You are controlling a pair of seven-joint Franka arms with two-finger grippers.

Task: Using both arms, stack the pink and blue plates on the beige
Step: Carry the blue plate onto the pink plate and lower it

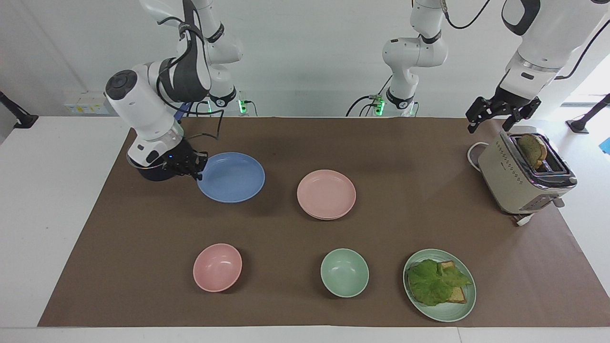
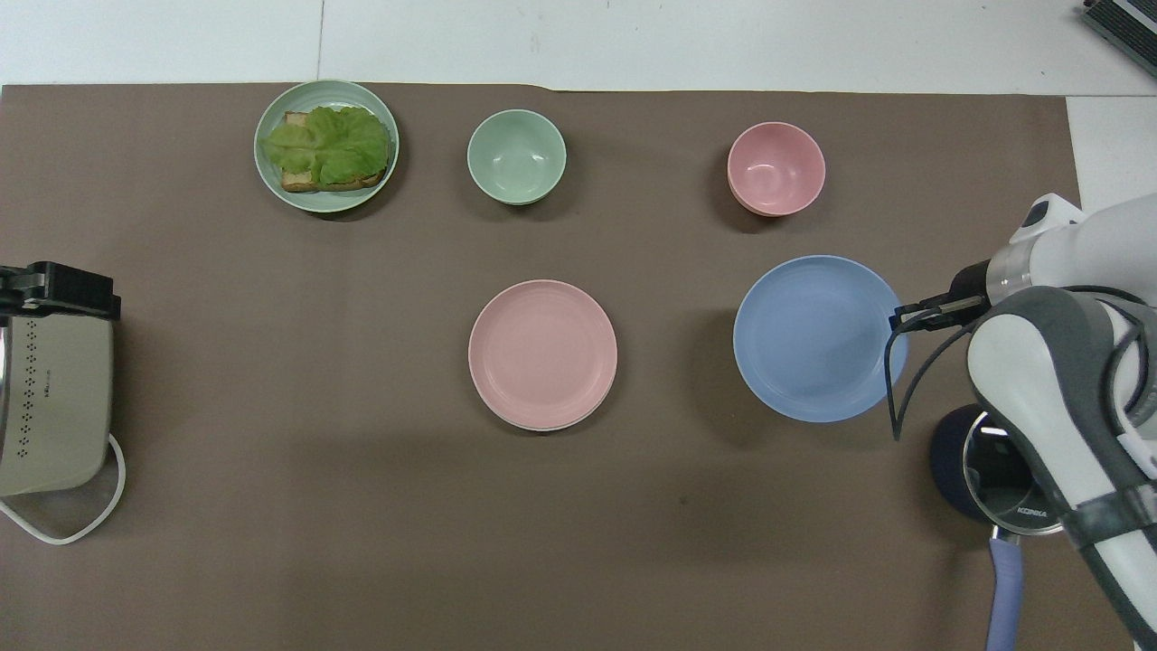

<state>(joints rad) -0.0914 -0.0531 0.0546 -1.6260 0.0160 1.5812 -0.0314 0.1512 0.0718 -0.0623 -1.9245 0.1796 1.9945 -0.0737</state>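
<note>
Lab: robot arms (image 1: 162, 85), bare walls

White surface (image 1: 52, 200), brown mat (image 1: 295, 228) on it. On mat: pink bowl (image 1: 217, 267) lower left, green bowl (image 1: 344, 272), lettuce plate (image 1: 439, 284), stacked plates (image 1: 326, 194) centre, toaster (image 1: 524, 176) right edge.

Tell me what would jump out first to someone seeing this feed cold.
The blue plate, lifted clear of the mat, held by its rim in the right tool at the right arm's end of the table. Beside it, mid-table, the pink plate rests on the beige plate, only an edge of which shows. The left tool waits open over the toaster, which holds a slice of toast.
</note>
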